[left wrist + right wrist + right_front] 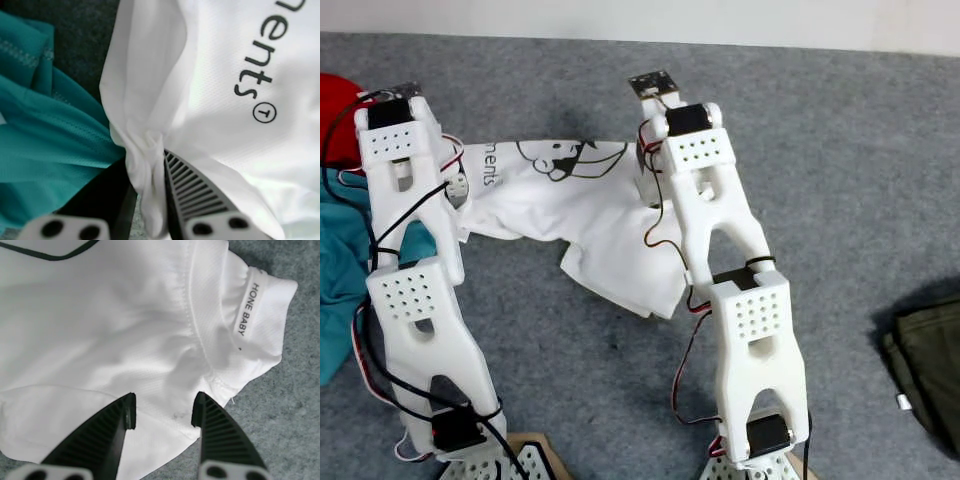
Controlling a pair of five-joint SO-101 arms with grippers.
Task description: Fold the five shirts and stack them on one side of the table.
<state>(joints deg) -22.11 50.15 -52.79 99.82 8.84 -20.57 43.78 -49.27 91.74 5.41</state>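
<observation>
**Operator:** Which step is in hand?

**Technician:** By my reading, the white shirt [590,215] is being straightened on the counter [840,150] after a first fold in half lengthwise. To its left lie a red garment [335,100] and a teal shirt [340,270]. Well to its right lies a dark olive garment [930,360].

**Operator:** Jaw state?

**Technician:** The left jaws are clamped on a bunched fold at the white shirt's left edge. The right jaws are spread apart over its right corner, near the sewn tag [248,307], and grip nothing.

**Operator:** Orientation?

**Technician:** Print side up. The long axis runs left to right between the arms. The right end is the collar.

**Operator:** Next move?

**Technician:** Probably close the right jaws on that corner, then draw both edges apart.
</observation>
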